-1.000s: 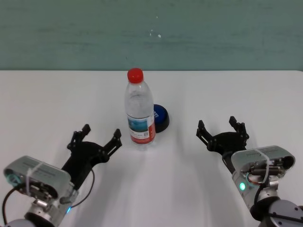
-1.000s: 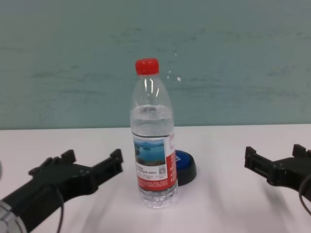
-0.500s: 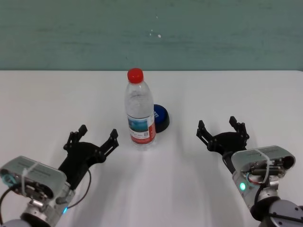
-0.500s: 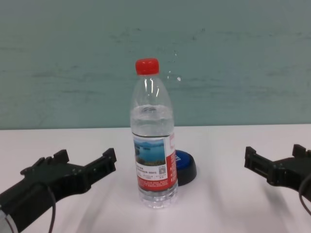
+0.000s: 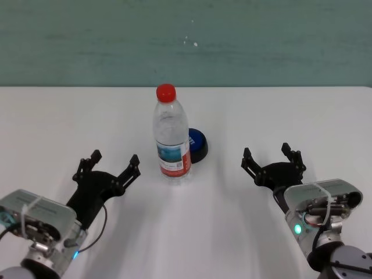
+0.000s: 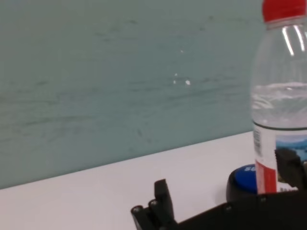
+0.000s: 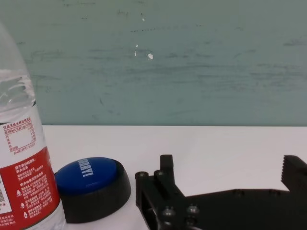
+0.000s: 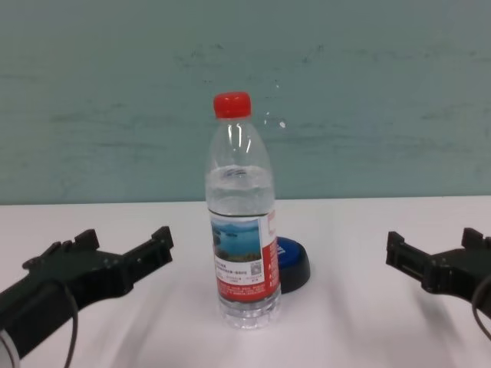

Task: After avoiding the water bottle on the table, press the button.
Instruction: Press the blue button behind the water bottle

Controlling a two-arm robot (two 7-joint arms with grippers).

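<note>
The water bottle point(image 5: 172, 137) stands upright on the white table point(image 5: 232, 110), red cap on top; it also shows in the chest view point(image 8: 241, 230), left wrist view point(image 6: 280, 110) and right wrist view point(image 7: 24, 167). The blue button point(image 5: 196, 143) on its black base sits just behind and right of the bottle, partly hidden by it; it shows in the chest view point(image 8: 291, 261) and right wrist view point(image 7: 91, 184). My left gripper point(image 5: 106, 167) is open and empty, left of the bottle. My right gripper point(image 5: 273, 160) is open and empty, right of the button.
A teal wall point(image 5: 186, 40) runs behind the table's far edge. Bare tabletop lies between and in front of both grippers.
My left gripper has moved left, away from the bottle, staying open. The right arm, bottle and button have not moved.
</note>
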